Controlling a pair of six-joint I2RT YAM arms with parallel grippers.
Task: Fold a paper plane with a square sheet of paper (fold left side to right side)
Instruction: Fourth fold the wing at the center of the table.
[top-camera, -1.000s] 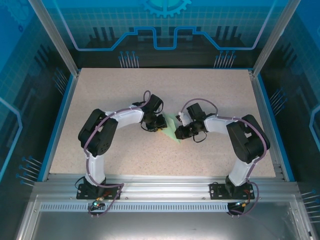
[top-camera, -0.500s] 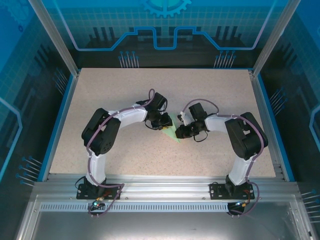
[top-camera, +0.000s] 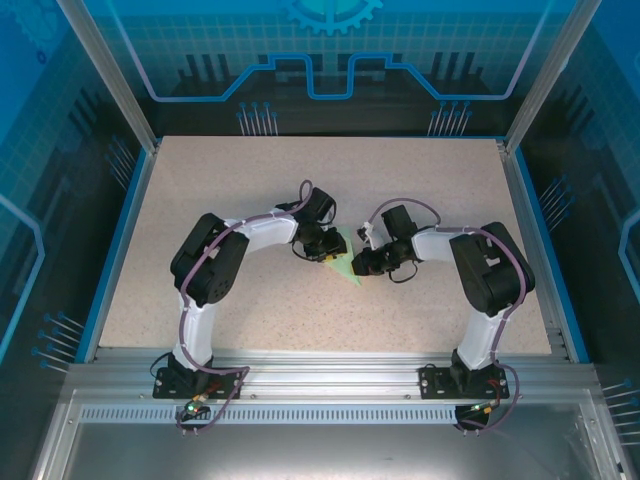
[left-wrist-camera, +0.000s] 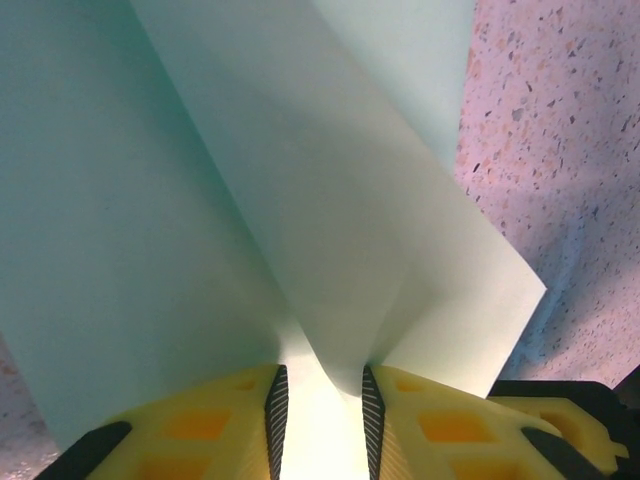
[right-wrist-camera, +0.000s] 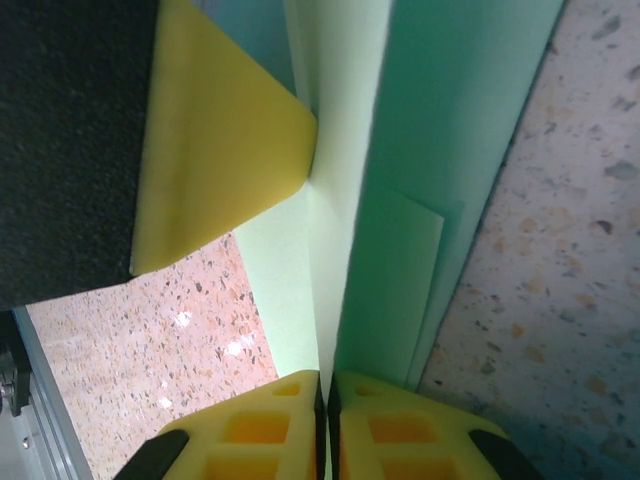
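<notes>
Paper sheet (top-camera: 346, 266) sits mid-table (top-camera: 250, 180), partly folded. The right gripper (right-wrist-camera: 325, 385) is clamped on its edge. The left gripper (left-wrist-camera: 321, 385) has its jaws a bit apart around a raised fold and looks loose. I'd use the right as the anchor and press that crease flat with the left, no tugging.

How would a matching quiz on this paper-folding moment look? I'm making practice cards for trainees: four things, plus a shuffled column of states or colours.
Things:
1. left gripper
2. right gripper
3. paper
4. table

States or colours:
A. speckled beige
B. jaws pinched together on a paper edge
C. pale green, folded, lying between the two arms
D. jaws slightly apart, paper running into the gap

Pairs: 1-D, 2-B, 3-C, 4-A
</notes>
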